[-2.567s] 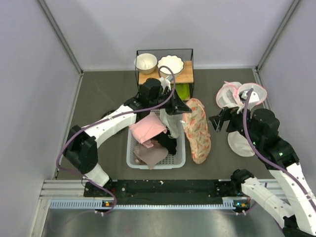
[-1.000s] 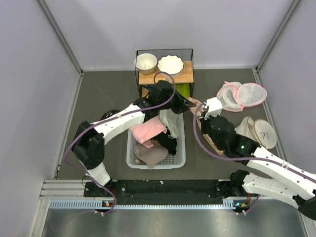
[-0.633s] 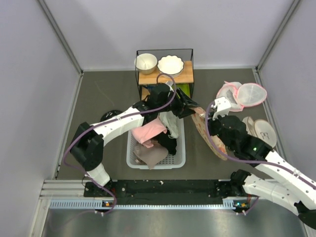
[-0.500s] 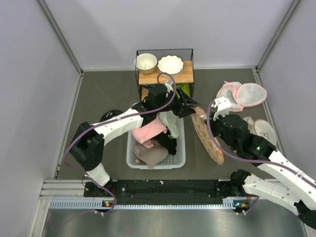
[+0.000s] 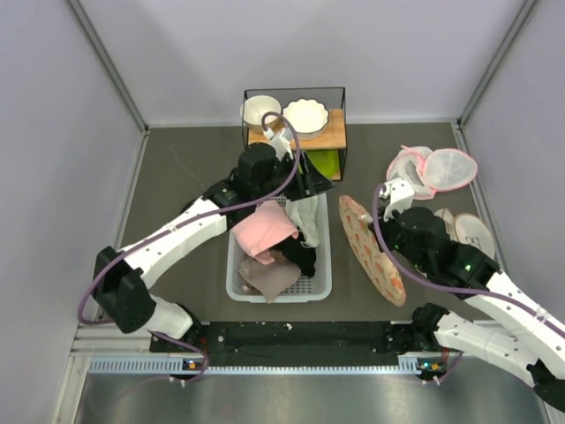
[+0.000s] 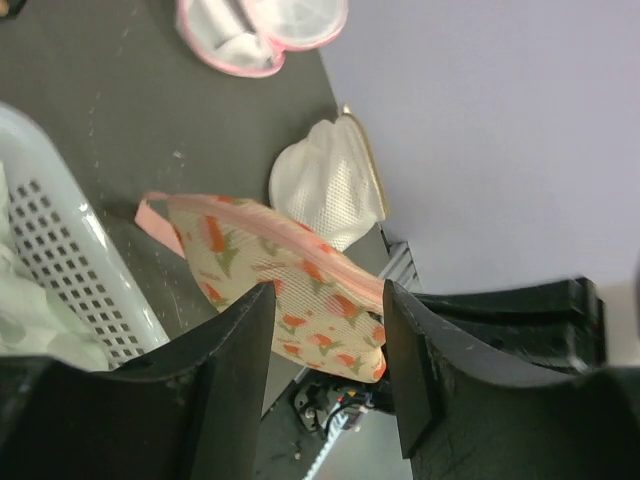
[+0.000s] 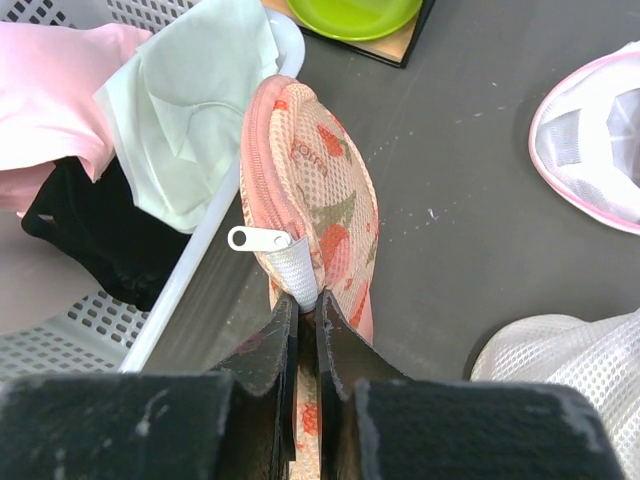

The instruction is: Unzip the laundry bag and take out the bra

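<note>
The laundry bag stands on its edge right of the basket, floral side up. My right gripper is shut on the white tab at its pink zipper edge. The white zipper pull sticks out just left of the fingers. My left gripper hovers open over the basket's far end, apart from the bag, with nothing between its jaws. The bra, soft black fabric, lies in the basket, and the right wrist view shows its black cloth under the pale cloth.
The white slotted basket also holds a pink cloth and a pale green-white cloth. A wire rack with two bowls and a green plate stands behind. White mesh domes and beige pads lie at right.
My left gripper has opened, let go of the bag and drawn back left over the basket. The right gripper has shut on the bag's white tab.
</note>
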`<action>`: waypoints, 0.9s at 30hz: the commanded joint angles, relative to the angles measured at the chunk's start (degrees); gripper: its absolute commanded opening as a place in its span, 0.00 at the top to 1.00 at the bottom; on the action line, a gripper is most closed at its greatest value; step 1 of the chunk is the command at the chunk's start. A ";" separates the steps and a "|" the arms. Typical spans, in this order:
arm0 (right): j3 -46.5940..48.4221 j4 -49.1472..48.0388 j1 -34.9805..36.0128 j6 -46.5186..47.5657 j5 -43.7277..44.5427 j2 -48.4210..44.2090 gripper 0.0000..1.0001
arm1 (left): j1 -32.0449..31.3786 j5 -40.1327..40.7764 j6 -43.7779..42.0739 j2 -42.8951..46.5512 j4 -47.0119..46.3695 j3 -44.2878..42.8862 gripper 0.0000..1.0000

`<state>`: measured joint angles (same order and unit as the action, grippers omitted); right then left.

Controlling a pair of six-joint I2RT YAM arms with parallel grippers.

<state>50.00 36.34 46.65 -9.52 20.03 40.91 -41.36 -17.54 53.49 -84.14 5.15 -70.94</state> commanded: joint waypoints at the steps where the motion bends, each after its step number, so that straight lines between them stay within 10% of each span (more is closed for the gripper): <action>1: 1.59 -0.13 -0.69 -1.29 0.27 -0.30 1.00 | -0.12 -6.58 -10.86 3.63 1.72 -4.21 0.47; 11: 1.24 -0.04 -1.30 -1.99 -0.17 -1.00 1.00 | -4.51 -26.21 -11.93 -3.75 -3.04 -7.02 0.41; 27: 1.77 -0.13 -1.30 -1.99 -1.13 -0.30 1.00 | -5.22 -26.06 -6.74 -10.60 -4.71 -10.45 0.47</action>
<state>50.00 36.58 45.93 -11.14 19.35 40.88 -46.30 -44.10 45.91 -93.65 3.81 -77.97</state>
